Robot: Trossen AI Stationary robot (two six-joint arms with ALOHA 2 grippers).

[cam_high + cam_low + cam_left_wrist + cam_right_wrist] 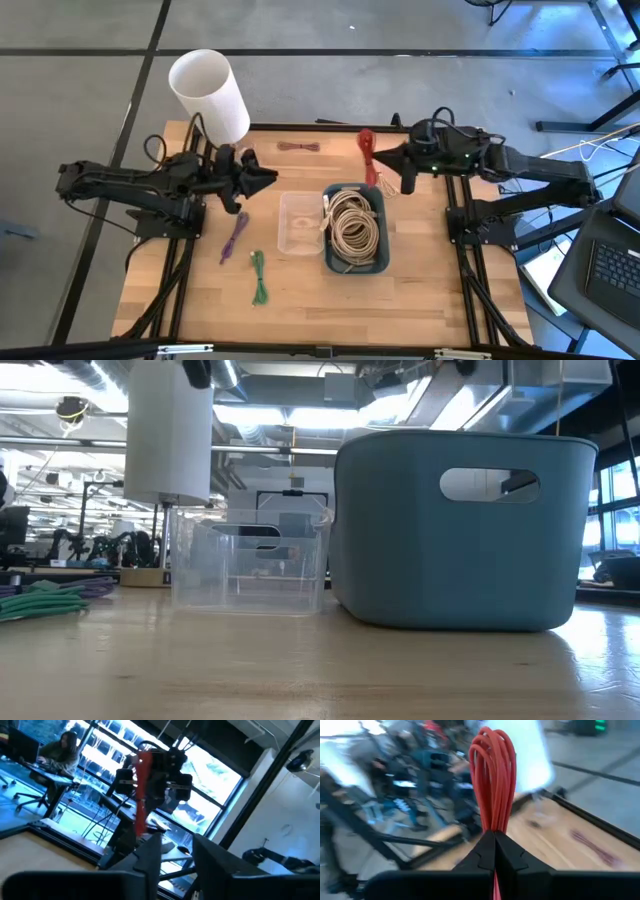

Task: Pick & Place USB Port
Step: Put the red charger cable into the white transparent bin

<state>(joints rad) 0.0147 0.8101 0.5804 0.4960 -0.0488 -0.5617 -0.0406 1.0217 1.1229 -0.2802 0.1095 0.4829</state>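
While left pincer (pixel 268 178) idles, right pincer (pixel 495 840) clamps red cable (pixel 493 780).

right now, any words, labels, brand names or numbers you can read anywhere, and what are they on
None: no text can be read in any view.
Blue bin: plain wall, no label.
Clear container: no marking shows.
White roll: blank.
Red cable, held in the right gripper: no tag or print.
Laptop at the table's right: keys too small to read.
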